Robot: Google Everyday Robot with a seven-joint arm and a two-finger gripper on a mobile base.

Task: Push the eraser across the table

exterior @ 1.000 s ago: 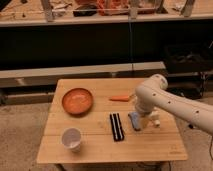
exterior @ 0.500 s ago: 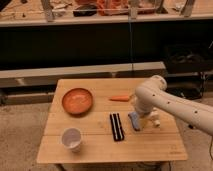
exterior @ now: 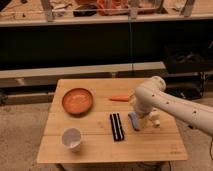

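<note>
- The gripper [exterior: 141, 121] hung low over the right half of the table, tucked under the wrist of the arm. How far it was open could not be told, nor whether it had hold of anything. It was well clear of a small blue-grey pad.
- The table [exterior: 60, 150] was small and rectangular, with a top of light-wood planks running side to side and a matte grain.
- A white cup [exterior: 72, 139], round and smooth-walled, stood upright near the front left corner with its mouth open upward.
- Behind it, an orange bowl [exterior: 77, 101], shallow and round with a darker rim, sat on the back left part of the top.
- The eraser [exterior: 117, 126], a long flat black block with a thin pale stripe down its middle, lay near the middle of the table. Its length ran front to back, between the cup and the pad and apart from both.
- An orange carrot-shaped piece [exterior: 120, 98], slim and tapered, lay on its side behind the eraser, pointing left.
- The blue-grey pad [exterior: 133, 121], a short soft-edged oblong, lay slanted just right of the eraser.
- A white bottle [exterior: 155, 120], small and rounded, stood just right of the gripper.
- The arm [exterior: 172, 104], smooth white rounded segments, reached in from the right edge.
</note>
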